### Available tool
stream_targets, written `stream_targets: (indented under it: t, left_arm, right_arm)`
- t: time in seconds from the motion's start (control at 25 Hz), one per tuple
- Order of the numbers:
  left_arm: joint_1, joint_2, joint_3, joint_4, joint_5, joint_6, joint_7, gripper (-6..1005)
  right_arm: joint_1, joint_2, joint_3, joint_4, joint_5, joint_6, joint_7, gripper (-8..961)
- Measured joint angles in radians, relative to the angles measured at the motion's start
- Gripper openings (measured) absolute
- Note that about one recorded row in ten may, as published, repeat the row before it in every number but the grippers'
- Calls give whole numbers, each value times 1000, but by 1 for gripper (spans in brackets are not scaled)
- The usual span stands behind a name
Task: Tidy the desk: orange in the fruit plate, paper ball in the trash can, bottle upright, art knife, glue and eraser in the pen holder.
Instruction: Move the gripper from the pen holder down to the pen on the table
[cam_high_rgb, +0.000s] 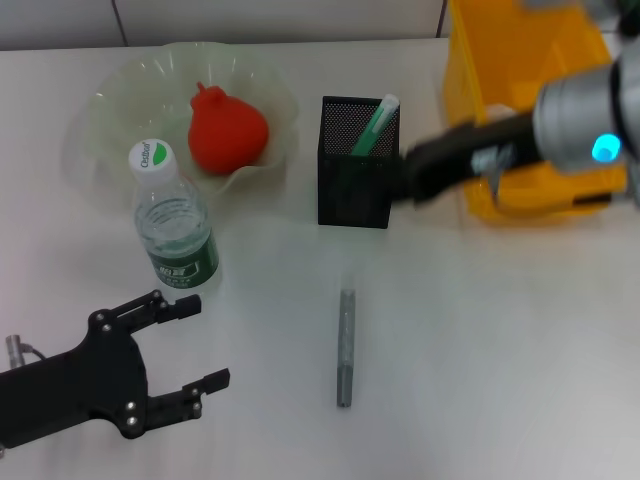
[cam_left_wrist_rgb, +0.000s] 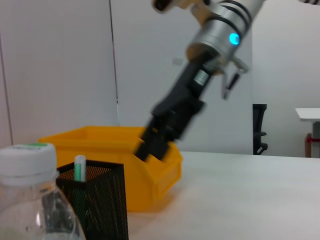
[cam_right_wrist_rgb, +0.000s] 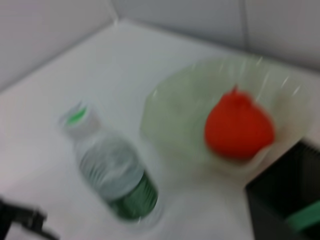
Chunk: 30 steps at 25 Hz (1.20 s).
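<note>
From my head cam, the right gripper (cam_high_rgb: 412, 178) sits right of centre in the upper half of the frame, its dark tip just beside the right wall of the pen holder (cam_high_rgb: 355, 180). I honestly can't tell whether its fingers are apart or together, since that end is smeared in both views that catch it. Behind it, at the upper right, is the trash can (cam_high_rgb: 520, 110).

A green-and-white stick (cam_high_rgb: 376, 124) leans inside the pen holder, poking above the rim. A slim grey stick (cam_high_rgb: 345, 347) lies flat on the table (cam_high_rgb: 500, 350) in the lower middle, well apart from both grippers.

The orange (cam_high_rgb: 226, 130) sits in the fruit plate (cam_high_rgb: 110, 120) at the upper left. The bottle (cam_high_rgb: 173, 224) stands upright just below the plate, cap on.

The left gripper (cam_high_rgb: 190, 345) hangs at the lower left with its fingers spread wide and nothing between them, near the bottle's base but not touching it.

In the left wrist view, the right gripper (cam_left_wrist_rgb: 150, 145) hangs in front of the trash can, near the pen holder.
</note>
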<state>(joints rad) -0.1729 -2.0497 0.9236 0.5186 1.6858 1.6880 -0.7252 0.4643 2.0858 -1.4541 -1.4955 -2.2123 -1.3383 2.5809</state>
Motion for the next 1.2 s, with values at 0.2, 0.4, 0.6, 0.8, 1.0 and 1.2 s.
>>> stream_targets:
  t: [0.2,0.4,0.6,0.8,1.0,1.2]
  left_arm:
    - [5,2,0,0,0,-1,0,784]
    - [4,-4,2,0,0,-9,1,784]
    - [5,-7,5,0,0,-12,1,784]
    - [4,-7,5,-5,0,-15,1,784]
    - [1,-9,7,-7,0,-21,1,784]
    - [-1,-9,8,-8,0,-23,1,784]
  right_arm:
    - [3,0,-144,13,-99,-7,67,535]
    - [69,1,-248,104,-166,12,131,586]
    - [137,2,-302,204,-167,52,177,605]
    - [208,5,-314,311,-169,90,206,604]
    - [252,5,-326,381,-161,137,232,603]
    - [258,6,-329,401,-156,154,234,601]
